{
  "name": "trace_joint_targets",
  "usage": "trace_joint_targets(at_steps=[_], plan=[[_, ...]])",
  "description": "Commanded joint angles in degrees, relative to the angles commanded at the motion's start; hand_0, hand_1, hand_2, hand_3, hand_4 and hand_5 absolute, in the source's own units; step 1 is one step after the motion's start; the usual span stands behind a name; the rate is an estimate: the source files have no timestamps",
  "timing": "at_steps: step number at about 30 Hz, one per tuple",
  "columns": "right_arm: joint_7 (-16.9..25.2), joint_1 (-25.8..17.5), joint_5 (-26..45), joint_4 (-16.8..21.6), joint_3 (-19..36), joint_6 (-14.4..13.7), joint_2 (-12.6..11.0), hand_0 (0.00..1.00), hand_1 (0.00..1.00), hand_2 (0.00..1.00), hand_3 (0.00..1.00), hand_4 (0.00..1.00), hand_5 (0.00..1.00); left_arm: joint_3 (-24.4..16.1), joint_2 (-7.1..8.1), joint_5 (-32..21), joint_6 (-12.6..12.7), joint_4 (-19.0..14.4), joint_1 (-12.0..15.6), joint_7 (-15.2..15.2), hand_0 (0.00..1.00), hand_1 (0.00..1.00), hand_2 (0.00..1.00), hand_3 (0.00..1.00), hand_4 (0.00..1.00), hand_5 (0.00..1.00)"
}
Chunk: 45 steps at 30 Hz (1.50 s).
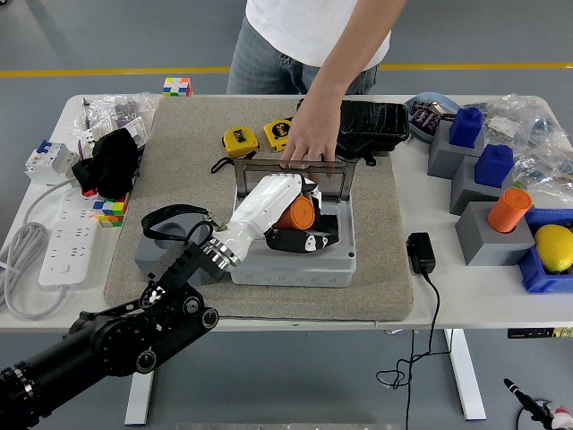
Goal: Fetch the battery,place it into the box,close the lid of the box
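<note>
My left hand (285, 215), white with black fingers, is shut on an orange cylindrical battery (293, 213) and holds it inside the open grey box (295, 267) on the mat. The box's clear lid (300, 179) stands up at the back. A person's hand (309, 143) rests on the lid's top edge and holds it. My right hand is in view at the bottom right.
Two yellow tape measures (239, 141) and a black case (372, 124) lie behind the box. A grey block sits left of it, a black charger (420, 252) to its right. Blue and grey blocks, an orange cylinder (508, 210) and a lemon (554, 246) stand far right.
</note>
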Motion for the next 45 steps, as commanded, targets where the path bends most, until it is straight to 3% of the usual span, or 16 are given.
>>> trace_joint_targets(at_steps=[21,22,45], plan=[[0.02,-0.2,0.52,0.0,-0.81,0.04,-0.15,0.941,0.92,0.842,0.821,0.998,0.998,-0.88,0.19,0.18,-0.11,1.68,0.52,-1.84,0.036,0.002,0.013,0.002,0.812,0.326],[0.0,-0.22,0.43,0.0,-0.72,0.07,-0.16,0.941,0.92,0.842,0.821,0.998,0.998,-0.9,0.15,0.05,-0.07,1.89,0.53,-2.04,0.041,0.002,0.016,0.002,0.857,0.473],[0.08,-0.24,1.35,0.0,-1.02,0.06,0.39,0.942,0.919,0.84,0.821,0.998,0.998,-0.66,-1.14,-1.94,1.33,4.54,-1.27,-6.19,0.04,0.002,0.017,0.004,0.855,0.47]])
